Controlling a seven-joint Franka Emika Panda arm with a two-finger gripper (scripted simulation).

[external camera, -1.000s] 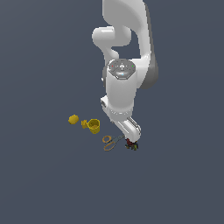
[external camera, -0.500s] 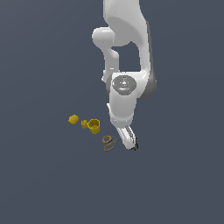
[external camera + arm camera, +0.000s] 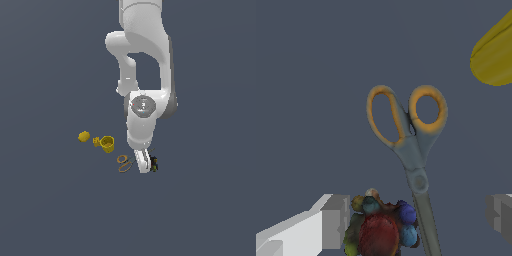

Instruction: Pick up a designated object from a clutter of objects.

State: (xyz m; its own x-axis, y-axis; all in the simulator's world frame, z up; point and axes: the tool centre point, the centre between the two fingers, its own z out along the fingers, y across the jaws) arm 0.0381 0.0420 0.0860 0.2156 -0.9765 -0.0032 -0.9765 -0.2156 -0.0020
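Observation:
The scissors [image 3: 406, 131] lie flat on the floor, with two orange-tan loop handles and a grey blade running back between my fingers. My gripper [image 3: 416, 216] is open, with one grey fingertip [image 3: 336, 221] and the other fingertip [image 3: 500, 212] on either side of the blade. The dark multicoloured cube-like thing [image 3: 381, 227] also sits between the fingers, touching the blade. In the exterior view the gripper [image 3: 143, 164] hangs low over the floor, with the scissors' handles [image 3: 123, 163] showing just to its left. The blades are hidden there behind the hand.
A yellow cup [image 3: 107, 144] and a yellow rounded lump [image 3: 84, 136] lie to the exterior view's left of the scissors. The cup's edge [image 3: 495, 52] shows in the wrist view. The dark cube-like thing [image 3: 155, 162] peeks out at the gripper's right.
The arm has come down and the hand has sunk towards the floor beside the scissors' handles. The objects have not moved.

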